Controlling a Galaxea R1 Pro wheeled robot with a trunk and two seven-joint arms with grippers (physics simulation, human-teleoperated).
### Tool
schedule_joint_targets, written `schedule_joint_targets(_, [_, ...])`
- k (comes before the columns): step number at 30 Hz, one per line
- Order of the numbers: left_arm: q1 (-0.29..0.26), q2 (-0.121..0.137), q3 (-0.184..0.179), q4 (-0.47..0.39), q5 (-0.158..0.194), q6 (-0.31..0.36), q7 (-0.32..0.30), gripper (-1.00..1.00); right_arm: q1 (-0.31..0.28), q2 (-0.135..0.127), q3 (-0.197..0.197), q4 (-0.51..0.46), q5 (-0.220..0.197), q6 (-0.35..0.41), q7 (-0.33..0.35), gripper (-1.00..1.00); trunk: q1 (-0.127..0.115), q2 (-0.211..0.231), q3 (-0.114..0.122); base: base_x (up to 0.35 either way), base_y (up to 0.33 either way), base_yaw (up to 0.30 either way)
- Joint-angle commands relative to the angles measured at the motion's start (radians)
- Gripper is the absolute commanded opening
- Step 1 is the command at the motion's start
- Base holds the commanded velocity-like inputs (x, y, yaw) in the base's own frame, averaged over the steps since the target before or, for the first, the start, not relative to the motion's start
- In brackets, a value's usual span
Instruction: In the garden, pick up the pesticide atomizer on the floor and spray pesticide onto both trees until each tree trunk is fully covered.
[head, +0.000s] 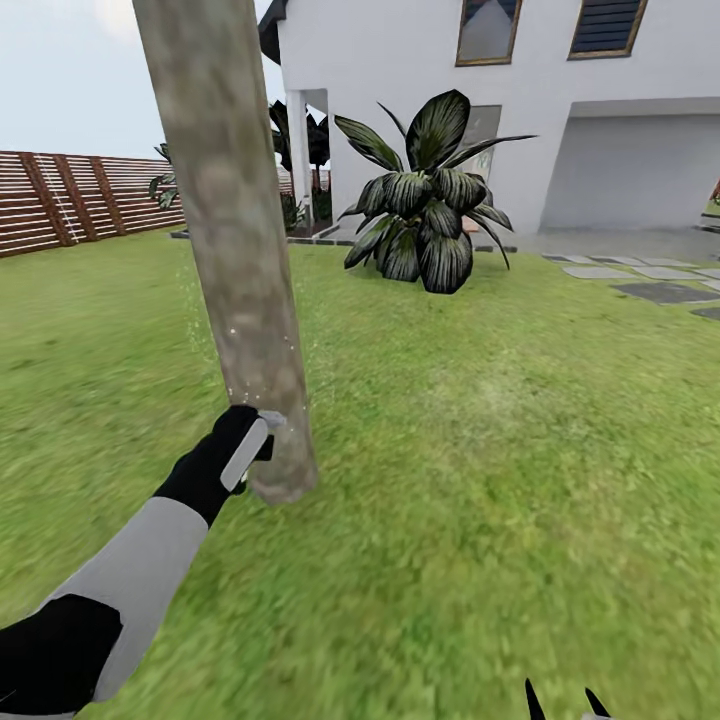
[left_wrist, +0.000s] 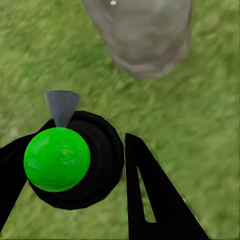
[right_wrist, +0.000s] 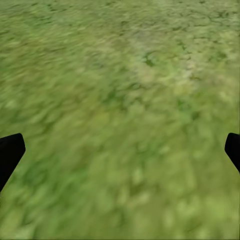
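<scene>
head view, tree trunk (head: 235, 240): thick pale grey-beige column, mottled brown, leaning slightly; runs from top left of frame down to its base at left of centre on the grass lawn (head: 480, 480)
head view, left gripper (head: 262, 432): at end of grey-and-black arm coming up from lower left corner; sits right against the trunk base; grey piece of the atomizer (head: 245, 452) shows in its grasp
head view, pesticide (head: 240, 330): faint whitish-green specks scattered along the lower trunk and just above the gripper
head view, background: striped broad-leaved bush (head: 425, 200) upper centre; white house (head: 520, 110) behind it, top right; brown slat fence (head: 70, 200) at left edge; grey stepping stones (head: 650, 280) at right edge
head view, right gripper (head: 568, 705): two black fingertips poking in at bottom edge right of centre, set apart
left wrist view, left gripper (left_wrist: 75, 170): black fingers either side of the atomizer, closed on it; bright green round cap (left_wrist: 57, 159) on a black body, grey nozzle cone (left_wrist: 62, 106) aimed toward the trunk
left wrist view, trunk base (left_wrist: 145, 35): top centre of frame, near the nozzle but apart from it; grass all round
right wrist view, right gripper (right_wrist: 120, 150): black fingertips at far left and far right edges, spread wide, holding nothing; blurry grass beyond
</scene>
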Motion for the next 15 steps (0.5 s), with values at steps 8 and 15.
schedule_joint_targets(8, [0.071, 0.115, -0.001, 0.005, 0.016, -0.004, -0.011, -1.0, 0.0, 0.0, -0.001, 0.0, -0.001, 0.0, 0.0, 1.0, 0.0, 0.0, 0.0, 0.01, 0.0, 0.0])
schedule_joint_targets(15, [0.057, -0.031, -0.005, 0.0, 0.002, 0.001, -0.01, -1.0, 0.0, 0.0, -0.001, 0.0, -0.001, 0.0, 0.0, 1.0, 0.0, 0.0, 0.0, 0.0, 0.0, 0.0])
